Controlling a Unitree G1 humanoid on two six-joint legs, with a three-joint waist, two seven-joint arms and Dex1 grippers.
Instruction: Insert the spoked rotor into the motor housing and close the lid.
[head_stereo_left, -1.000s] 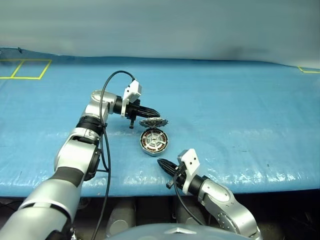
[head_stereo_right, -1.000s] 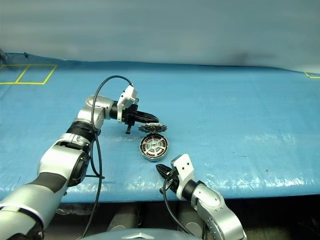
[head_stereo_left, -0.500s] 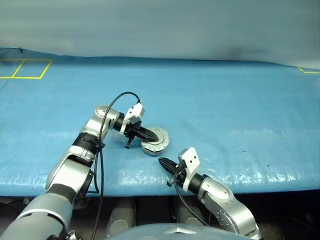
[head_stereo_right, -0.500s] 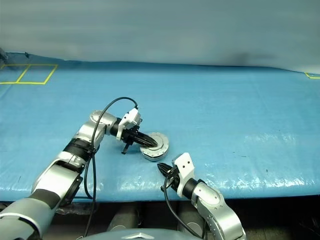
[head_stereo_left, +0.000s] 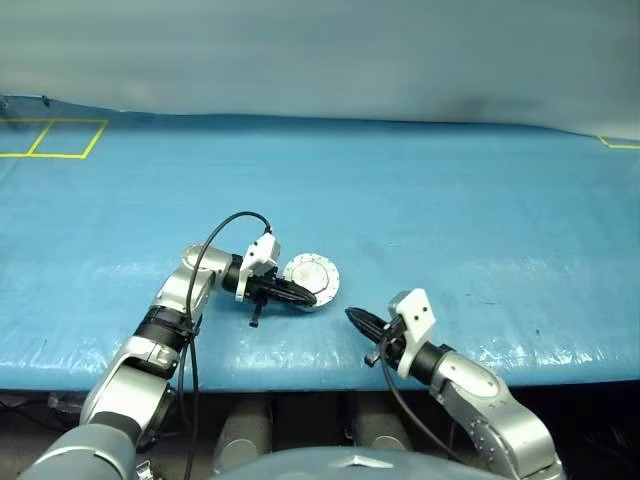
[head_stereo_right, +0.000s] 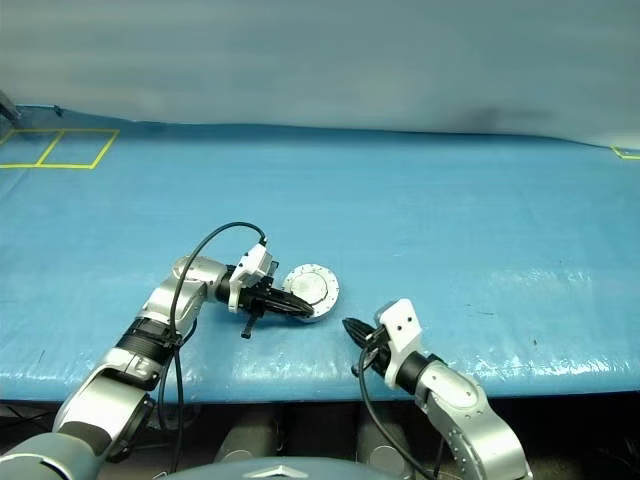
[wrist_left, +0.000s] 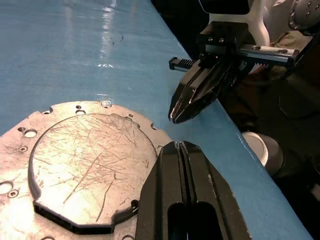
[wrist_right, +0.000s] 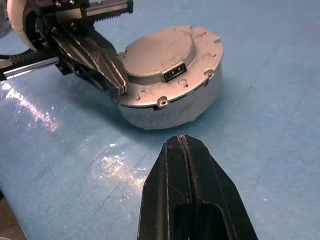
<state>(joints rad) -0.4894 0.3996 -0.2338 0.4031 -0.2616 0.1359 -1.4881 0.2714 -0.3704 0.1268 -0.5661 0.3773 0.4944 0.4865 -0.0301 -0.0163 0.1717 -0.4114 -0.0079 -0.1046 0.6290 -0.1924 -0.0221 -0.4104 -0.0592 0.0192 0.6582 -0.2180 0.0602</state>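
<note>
Lid (wrist_right: 159, 55) down on motor housing (wrist_right: 170, 107): round scratched grey metal, holed rim. Left end effector (head_stereo_left: 308, 297) closed, tips touching the lid rim. Right end effector (head_stereo_left: 352, 316) closed, empty, just beside the housing at the blue table (head_stereo_left: 480, 220) front edge.

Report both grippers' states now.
Left gripper: shut, holding nothing, fingertips on the round light-grey metal lid.
Right gripper: shut, holding nothing.

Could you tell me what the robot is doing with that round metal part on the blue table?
The round grey metal motor housing lies on the blue table cover with its scratched light-grey lid closed on top. The left gripper, fingers shut, rests its tips on the lid's edge. The right gripper, also shut, hovers beside the housing, holding nothing.
</note>
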